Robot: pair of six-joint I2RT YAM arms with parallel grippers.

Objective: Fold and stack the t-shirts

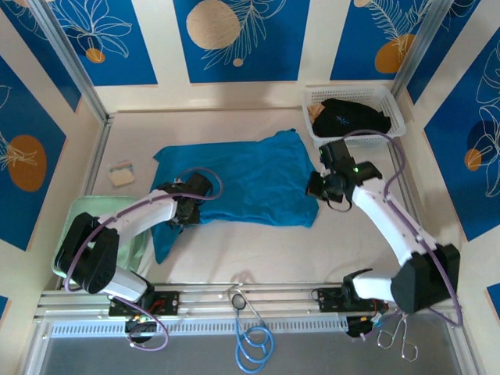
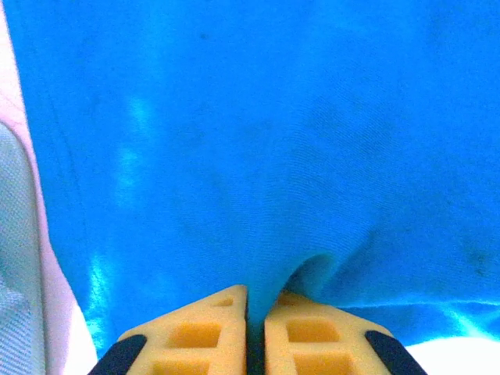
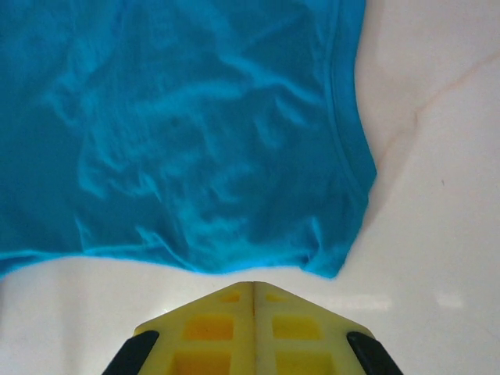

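The teal-blue t-shirt (image 1: 242,176) lies spread on the white table, a strip of it trailing toward the near left. My left gripper (image 1: 183,209) rests on the shirt's left part. In the left wrist view its fingers (image 2: 256,293) are pinched on a raised fold of the teal cloth (image 2: 258,141). My right gripper (image 1: 316,186) sits at the shirt's right edge. In the right wrist view its jaws (image 3: 255,285) are shut with nothing between them, just short of the shirt's hem corner (image 3: 332,262). The black t-shirt (image 1: 348,117) with a small pale mark lies bunched in the basket.
A white mesh basket (image 1: 391,105) stands at the back right. A pale green basket stands at the left under the left arm. A small tan item (image 1: 121,173) sits at the back left. A blue cable (image 1: 254,344) hangs off the front rail.
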